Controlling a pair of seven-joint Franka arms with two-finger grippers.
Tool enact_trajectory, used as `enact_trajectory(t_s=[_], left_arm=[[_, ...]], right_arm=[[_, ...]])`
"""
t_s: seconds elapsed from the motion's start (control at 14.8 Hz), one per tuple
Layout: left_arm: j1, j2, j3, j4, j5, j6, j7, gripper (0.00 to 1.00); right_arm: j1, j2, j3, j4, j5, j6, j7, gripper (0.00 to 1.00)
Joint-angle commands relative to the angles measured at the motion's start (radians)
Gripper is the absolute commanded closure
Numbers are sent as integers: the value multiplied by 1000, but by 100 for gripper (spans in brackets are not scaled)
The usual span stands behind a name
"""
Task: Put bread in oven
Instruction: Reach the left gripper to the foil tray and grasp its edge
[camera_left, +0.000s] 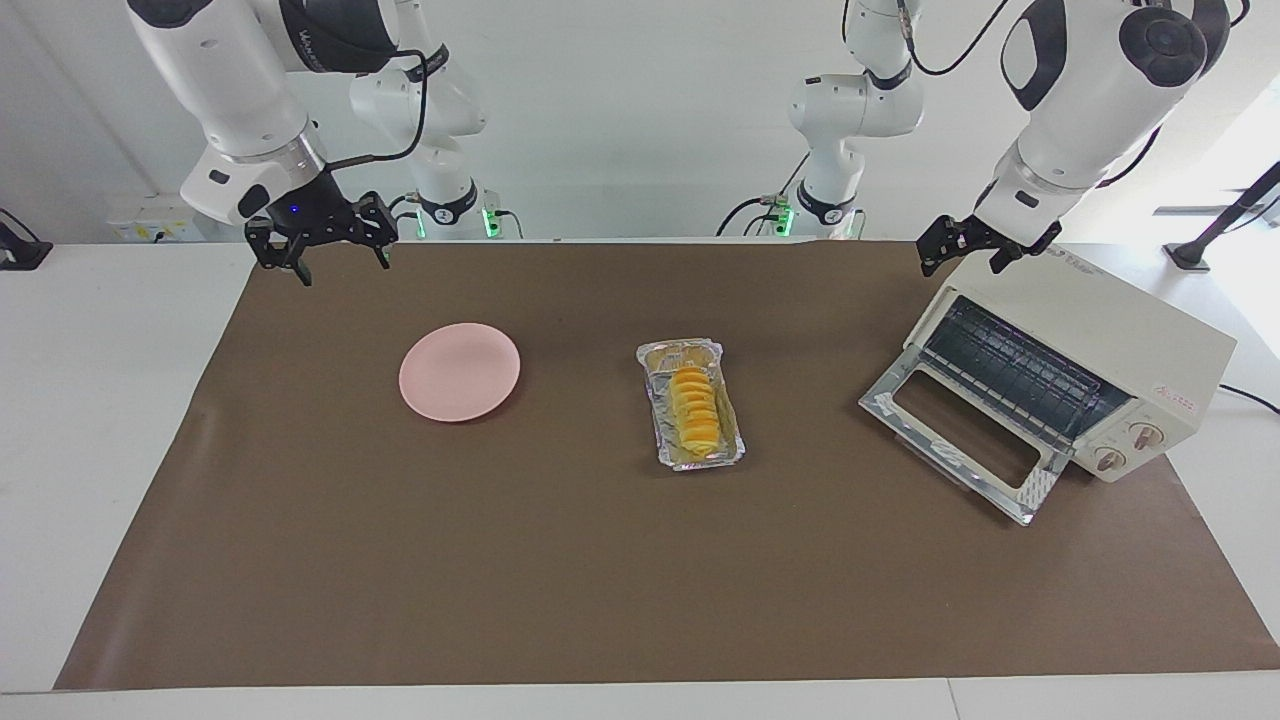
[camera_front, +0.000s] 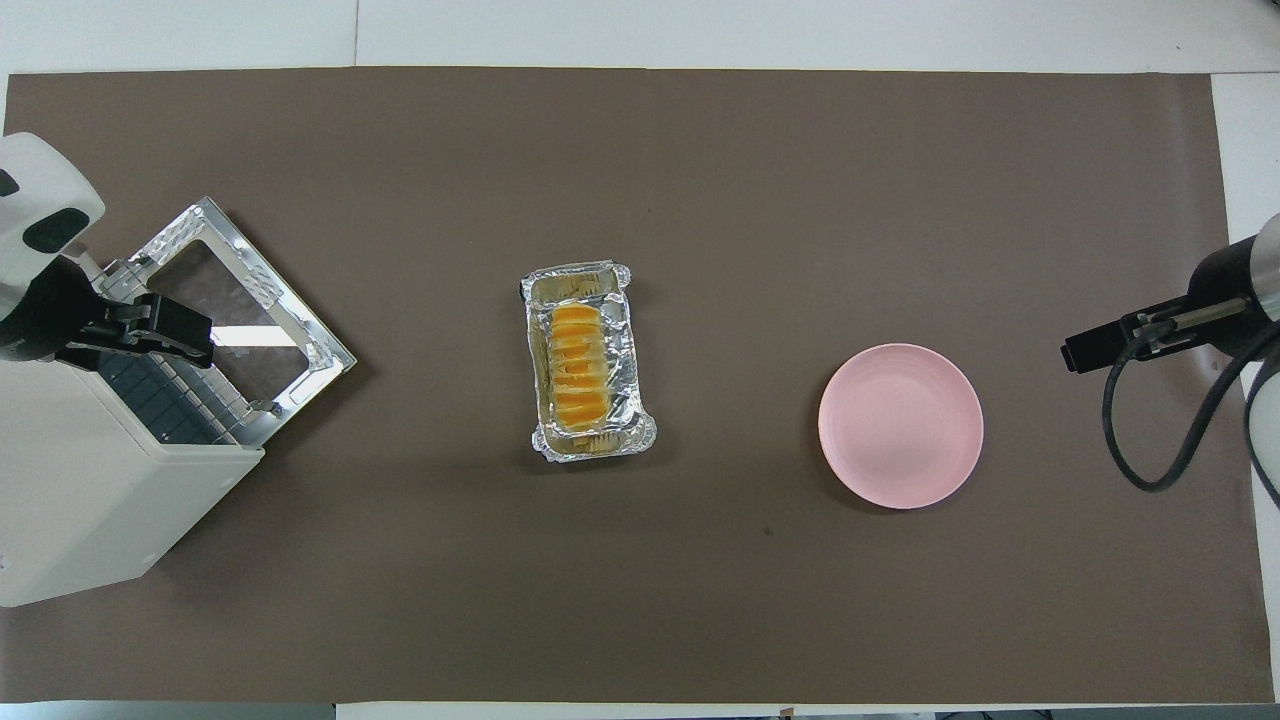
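Note:
The bread (camera_left: 695, 408), a ridged golden loaf, lies in a crinkled silver foil tray (camera_left: 659, 425) in the middle of the brown mat; it also shows in the overhead view (camera_front: 575, 370). The cream-white oven (camera_left: 1100, 330) stands at the left arm's end of the table, with its glass door (camera_left: 1035, 490) dropped open and the wire rack bare. My left gripper (camera_left: 963, 262) hangs open and empty over the oven's top front edge. My right gripper (camera_left: 342, 268) hangs open and empty over the mat's edge, a little farther from the robots than the pink plate.
A round pink plate (camera_left: 460, 372) lies bare on the mat between the foil tray and the right arm's end of the table. The brown mat (camera_left: 600, 580) covers most of the white table. The oven's open door (camera_front: 300, 330) juts out toward the tray.

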Motion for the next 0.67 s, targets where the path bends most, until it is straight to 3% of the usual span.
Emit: enact_trajectory(t_s=[0.0, 0.13, 0.34, 0.47, 0.61], left_arm=[[-71, 4, 1, -12, -67, 97, -98, 0], [-141, 55, -2, 10, -90, 141, -137, 0], [-296, 267, -1, 148, -116, 229, -360, 0], [-391, 389, 1, 181, -116, 387, -445, 0], [-424, 434, -4, 167, -119, 508, -450, 0]], right_arm=[[-10, -9, 2, -11, -6, 9, 45, 0], [-10, -9, 2, -12, -6, 7, 48, 0], [-10, -12, 2, -12, -6, 9, 49, 0], [-12, -12, 2, -12, -6, 10, 48, 0], [-12, -12, 2, -14, -6, 13, 51, 0]])
